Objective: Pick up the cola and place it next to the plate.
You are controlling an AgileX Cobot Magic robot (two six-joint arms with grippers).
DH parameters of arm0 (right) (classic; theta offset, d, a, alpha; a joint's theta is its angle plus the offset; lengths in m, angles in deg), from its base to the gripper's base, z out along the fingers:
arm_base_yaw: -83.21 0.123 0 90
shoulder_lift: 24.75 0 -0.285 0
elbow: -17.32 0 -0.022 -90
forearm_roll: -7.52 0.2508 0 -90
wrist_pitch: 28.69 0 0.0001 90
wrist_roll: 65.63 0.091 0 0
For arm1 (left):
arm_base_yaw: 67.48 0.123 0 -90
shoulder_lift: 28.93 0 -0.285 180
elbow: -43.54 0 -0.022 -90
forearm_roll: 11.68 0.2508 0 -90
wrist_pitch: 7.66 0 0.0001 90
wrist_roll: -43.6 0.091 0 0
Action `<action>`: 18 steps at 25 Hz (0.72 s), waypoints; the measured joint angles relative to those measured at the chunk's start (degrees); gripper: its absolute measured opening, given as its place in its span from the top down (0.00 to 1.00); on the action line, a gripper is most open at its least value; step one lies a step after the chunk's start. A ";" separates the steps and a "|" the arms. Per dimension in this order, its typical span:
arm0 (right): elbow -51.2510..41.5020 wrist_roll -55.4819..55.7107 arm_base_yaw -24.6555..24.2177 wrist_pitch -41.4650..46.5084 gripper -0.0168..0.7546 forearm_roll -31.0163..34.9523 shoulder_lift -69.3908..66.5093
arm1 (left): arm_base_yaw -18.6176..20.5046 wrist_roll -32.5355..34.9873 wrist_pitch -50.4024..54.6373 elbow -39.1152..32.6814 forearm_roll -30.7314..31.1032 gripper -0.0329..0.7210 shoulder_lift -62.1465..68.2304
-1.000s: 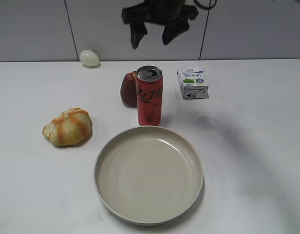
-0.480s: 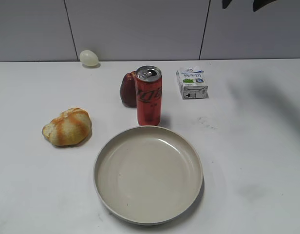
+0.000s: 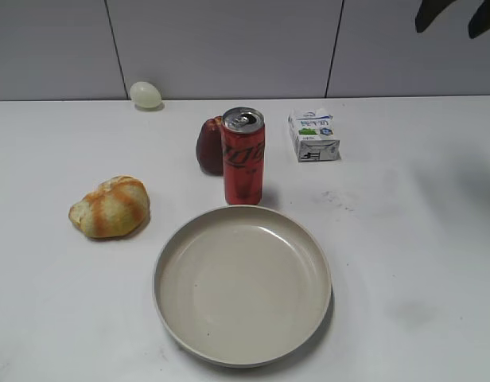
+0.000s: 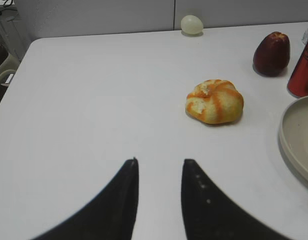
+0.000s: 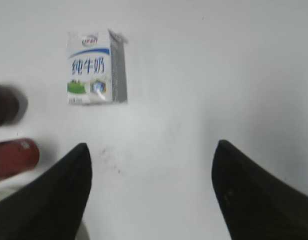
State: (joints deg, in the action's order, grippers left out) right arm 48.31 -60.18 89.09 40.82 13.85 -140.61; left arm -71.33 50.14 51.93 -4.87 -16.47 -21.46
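Observation:
The cola (image 3: 243, 157), a tall slim red can with a silver top, stands upright just behind the far rim of the beige plate (image 3: 243, 286). It touches no gripper. My right gripper (image 3: 456, 16) hangs high at the top right, well away from the can, open and empty. In the right wrist view its fingers (image 5: 151, 145) are spread wide over bare table, and the cola (image 5: 14, 157) is a red blur at the left edge. My left gripper (image 4: 159, 161) is open and empty over the table's left part, with the cola (image 4: 303, 70) and plate (image 4: 299, 140) at its far right.
A dark red apple (image 3: 208, 146) stands just behind-left of the can. A white milk carton (image 3: 314, 135) is behind-right, a bread roll (image 3: 110, 207) to the left, and a pale egg (image 3: 145, 94) at the back wall.
My right gripper has moved from above and behind the can, up and to the right, to the top right corner. The can stays standing behind the plate.

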 joint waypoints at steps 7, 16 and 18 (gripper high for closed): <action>-23.46 -1.16 0.17 -0.03 0.21 -2.27 17.34 | 0.00 0.00 0.00 0.00 0.00 0.64 0.00; -49.34 -1.35 0.17 -0.10 0.21 -3.70 37.78 | 0.00 0.00 0.00 0.00 0.00 0.64 0.00; -54.18 -1.35 0.17 -0.90 0.21 -3.70 42.10 | 0.00 0.00 0.00 0.00 0.00 0.64 0.00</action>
State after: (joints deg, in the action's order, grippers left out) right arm -5.87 -61.53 89.26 39.92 10.14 -98.50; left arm -71.33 50.14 51.93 -4.87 -16.47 -21.46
